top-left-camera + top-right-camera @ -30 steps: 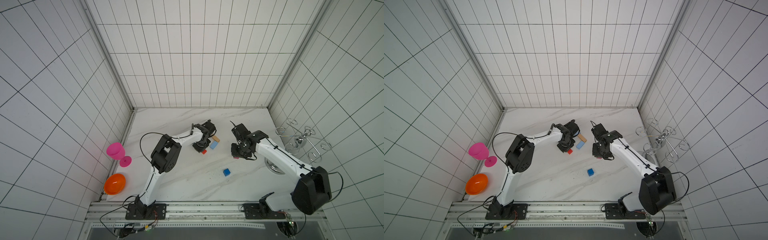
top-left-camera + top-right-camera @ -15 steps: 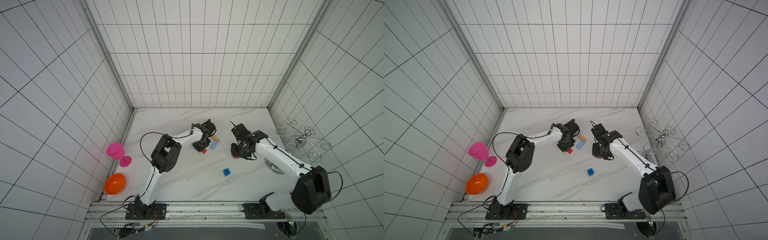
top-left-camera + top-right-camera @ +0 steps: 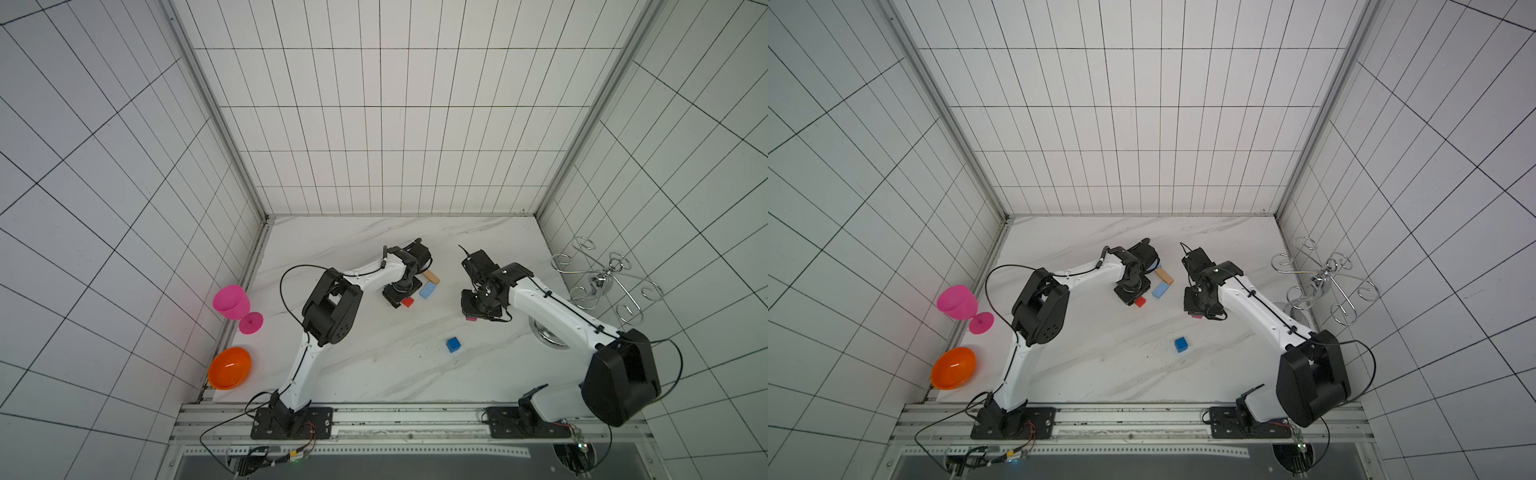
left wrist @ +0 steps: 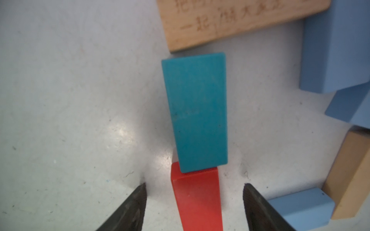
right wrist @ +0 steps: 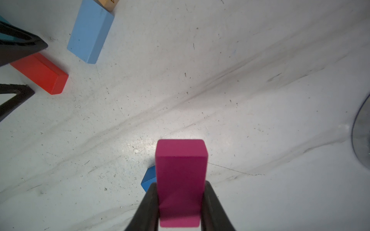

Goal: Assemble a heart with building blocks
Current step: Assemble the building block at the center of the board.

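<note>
My left gripper (image 4: 194, 186) is open, its fingers standing on either side of a red block (image 4: 198, 200) with a gap on each side. A teal block (image 4: 197, 112) butts against the red block's end. Tan blocks (image 4: 230, 20) and light blue blocks (image 4: 334, 46) lie around them in a loose cluster (image 3: 427, 289); I make out no heart outline. My right gripper (image 5: 180, 186) is shut on a magenta block (image 5: 181, 176), held well above the table (image 3: 471, 318). A blue cube (image 3: 453, 344) sits alone nearer the front.
A pink goblet (image 3: 232, 303) and an orange bowl (image 3: 229, 368) stand by the left wall. A wire rack (image 3: 602, 282) on a round metal base (image 3: 544, 332) stands at the right, under the right arm. Tiled walls close three sides.
</note>
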`<state>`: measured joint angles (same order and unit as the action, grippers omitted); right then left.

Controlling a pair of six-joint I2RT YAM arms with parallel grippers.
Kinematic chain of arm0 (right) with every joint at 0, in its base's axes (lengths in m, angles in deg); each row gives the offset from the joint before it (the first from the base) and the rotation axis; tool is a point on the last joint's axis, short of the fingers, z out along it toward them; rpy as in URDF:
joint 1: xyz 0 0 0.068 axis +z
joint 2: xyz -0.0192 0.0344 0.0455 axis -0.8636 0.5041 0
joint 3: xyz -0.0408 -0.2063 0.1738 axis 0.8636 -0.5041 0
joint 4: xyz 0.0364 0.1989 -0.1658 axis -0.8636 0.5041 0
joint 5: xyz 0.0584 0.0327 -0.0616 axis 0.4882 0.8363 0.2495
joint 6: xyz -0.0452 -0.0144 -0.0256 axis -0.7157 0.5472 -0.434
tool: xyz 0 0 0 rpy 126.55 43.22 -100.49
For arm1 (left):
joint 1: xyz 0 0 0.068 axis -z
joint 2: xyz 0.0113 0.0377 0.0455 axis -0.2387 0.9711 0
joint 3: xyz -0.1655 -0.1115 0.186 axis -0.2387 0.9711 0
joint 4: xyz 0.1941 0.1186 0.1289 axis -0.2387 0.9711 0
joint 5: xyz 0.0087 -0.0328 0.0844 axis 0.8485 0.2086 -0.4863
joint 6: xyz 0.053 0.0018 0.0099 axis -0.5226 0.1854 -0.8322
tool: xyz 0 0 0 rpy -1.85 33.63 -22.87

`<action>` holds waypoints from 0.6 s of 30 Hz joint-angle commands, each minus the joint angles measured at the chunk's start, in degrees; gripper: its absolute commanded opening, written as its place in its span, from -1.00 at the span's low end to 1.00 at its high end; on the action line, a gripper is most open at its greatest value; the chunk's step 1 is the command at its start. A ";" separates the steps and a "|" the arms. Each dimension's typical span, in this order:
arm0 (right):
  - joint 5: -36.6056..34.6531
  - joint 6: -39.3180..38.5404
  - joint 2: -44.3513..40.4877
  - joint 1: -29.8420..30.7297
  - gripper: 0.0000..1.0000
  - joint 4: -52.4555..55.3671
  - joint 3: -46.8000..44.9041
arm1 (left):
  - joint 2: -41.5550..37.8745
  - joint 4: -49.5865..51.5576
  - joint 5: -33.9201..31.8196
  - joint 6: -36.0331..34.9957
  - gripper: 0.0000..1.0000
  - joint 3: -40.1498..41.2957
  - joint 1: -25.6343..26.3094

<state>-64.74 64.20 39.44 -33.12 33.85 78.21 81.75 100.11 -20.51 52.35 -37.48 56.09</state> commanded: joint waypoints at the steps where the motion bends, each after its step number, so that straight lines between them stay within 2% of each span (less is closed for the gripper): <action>1: 0.14 -0.13 0.44 -0.27 -1.00 0.03 -1.12 | 2.49 0.15 -1.36 -0.42 -0.66 -0.87 -0.51; 18: 0.48 -0.49 1.22 -0.25 -1.00 -0.56 -1.23 | 4.32 1.03 -0.86 -1.76 -0.65 -3.22 -1.38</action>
<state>-64.46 64.15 39.99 -33.12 33.26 78.21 83.24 100.65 -20.44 51.06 -39.88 55.20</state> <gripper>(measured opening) 0.300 0.284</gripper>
